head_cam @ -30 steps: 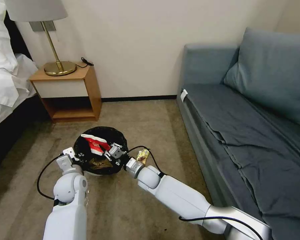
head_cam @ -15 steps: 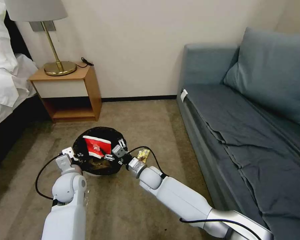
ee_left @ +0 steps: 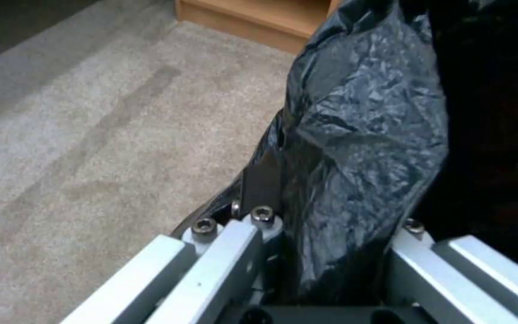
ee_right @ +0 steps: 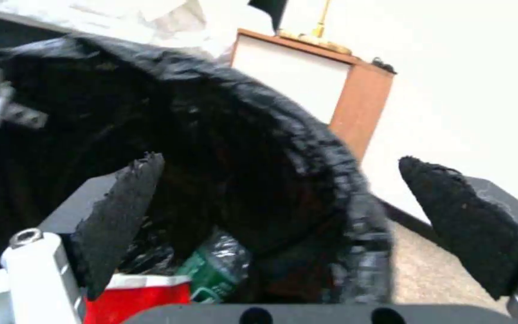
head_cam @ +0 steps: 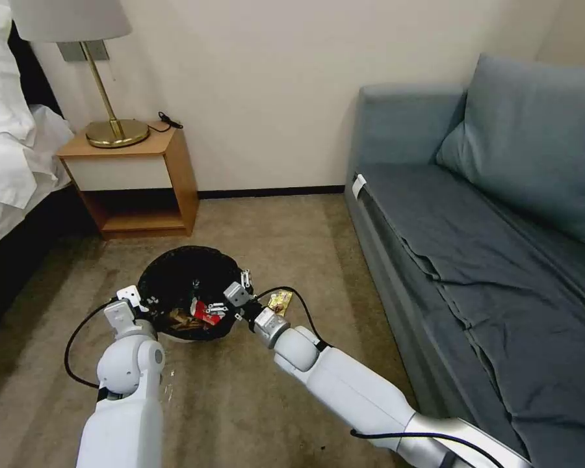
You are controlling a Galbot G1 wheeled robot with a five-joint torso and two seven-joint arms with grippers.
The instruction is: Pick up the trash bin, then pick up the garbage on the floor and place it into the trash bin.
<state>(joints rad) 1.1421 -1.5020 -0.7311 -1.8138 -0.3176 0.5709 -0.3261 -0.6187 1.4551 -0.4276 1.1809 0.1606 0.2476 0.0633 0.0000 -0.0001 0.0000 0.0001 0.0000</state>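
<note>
- Head view: the trash bin [head_cam: 187, 292] stands on the carpet [head_cam: 240, 403], the left gripper [head_cam: 136, 303] clamped on its near-left rim. The right gripper [head_cam: 231, 299] is spread wide at the bin's right rim. A red-and-white wrapper [head_cam: 205, 313] and brown paper [head_cam: 182, 318] are seen inside; a gold-yellow wrapper [head_cam: 280, 301] lies on the carpet just right of the bin.
- Left wrist view: the black bag [ee_left: 361, 148] over the rim is pinched between the jaws.
- Right wrist view: the pads [ee_right: 121, 216] are apart, nothing between them; a green-labelled bottle [ee_right: 214, 270] is seen inside.

The crumpled red-and-white wrapper [head_cam: 206, 312] no longer lies spread across the top of the round bin lined with a crinkly black plastic bag [head_cam: 175, 270]; it now sits lower inside, just beside the brown paper [head_cam: 183, 318]. The right gripper [head_cam: 231, 292], jaws apart and empty, now sits slightly farther right at the bin's rim. The bin stands about where it was.
</note>
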